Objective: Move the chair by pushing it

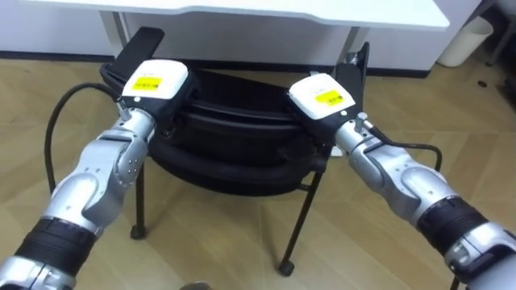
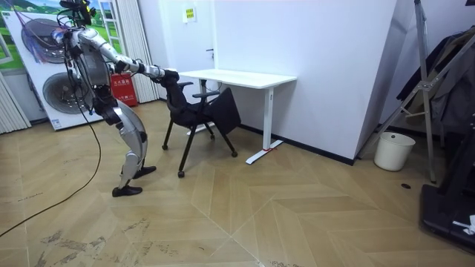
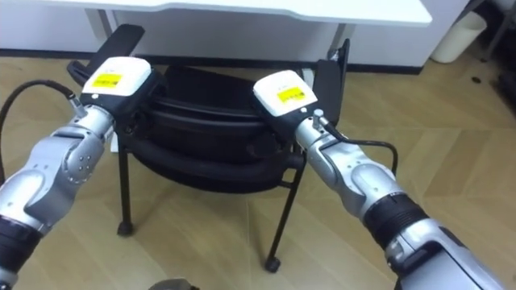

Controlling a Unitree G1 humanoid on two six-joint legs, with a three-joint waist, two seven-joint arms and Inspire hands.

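Room view, by the near edge of the white desk point(image 2: 237, 76): you have the robot braced on the wood floor point(image 2: 297, 215) at the room view's left, one leg set back, both arms stretched out to the back of the black chair point(image 2: 199, 111). The chair stands on the floor facing the desk, its armrests point(image 1: 141, 40) up at the desk's near edge, its seat and legs out in the open. By the look of it, contact is made and the push itself is what is left: the seat is not yet tucked under. In the eye views your left hand point(image 1: 155, 83) lies on the left end of the backrest point(image 1: 234, 101) and your right hand point(image 1: 324, 98) on the right end, backs up, forearms angling in toward the chair. The fingers of both hands drop out of sight over the rim, so whether they grip the backrest or merely press it cannot be told.
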